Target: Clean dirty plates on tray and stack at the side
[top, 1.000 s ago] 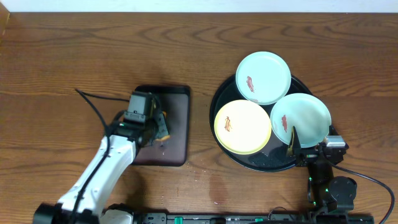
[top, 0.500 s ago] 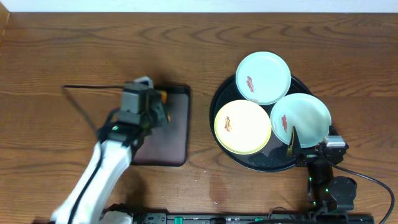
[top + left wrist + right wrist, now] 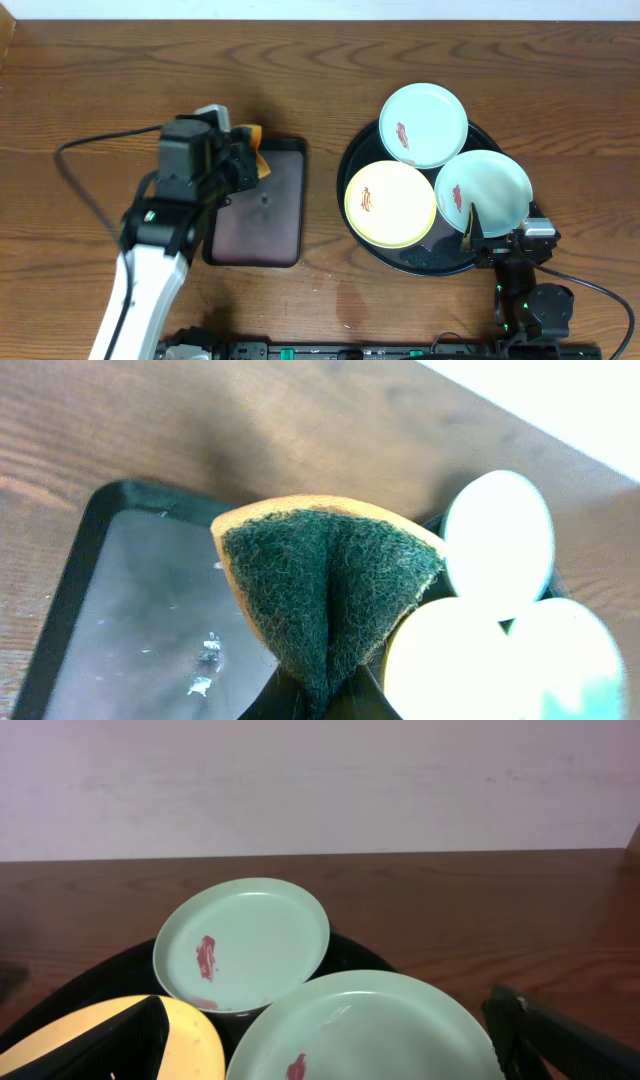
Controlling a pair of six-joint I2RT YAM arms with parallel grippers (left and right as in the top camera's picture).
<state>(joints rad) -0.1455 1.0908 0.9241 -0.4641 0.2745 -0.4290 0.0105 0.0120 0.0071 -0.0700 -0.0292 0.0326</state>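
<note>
The left tool [image 3: 242,165] is clenched on an orange-and-green sponge [image 3: 330,585], above the rectangular tray [image 3: 270,225]. Well to its right, the round tray [image 3: 420,260] carries the yellow plate [image 3: 390,203] and the far mint plate [image 3: 424,124], both smeared. The right tool [image 3: 500,225] is released, at the near mint plate [image 3: 490,185].

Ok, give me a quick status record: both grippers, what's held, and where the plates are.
left gripper: shut on sponge, above the far end of the rectangular tray
right gripper: open, empty, at the near edge of the near mint plate
plates on round tray: near mint plate, far mint plate, yellow plate
smears: a red mark on each plate
stacked at the side: none yet
</note>
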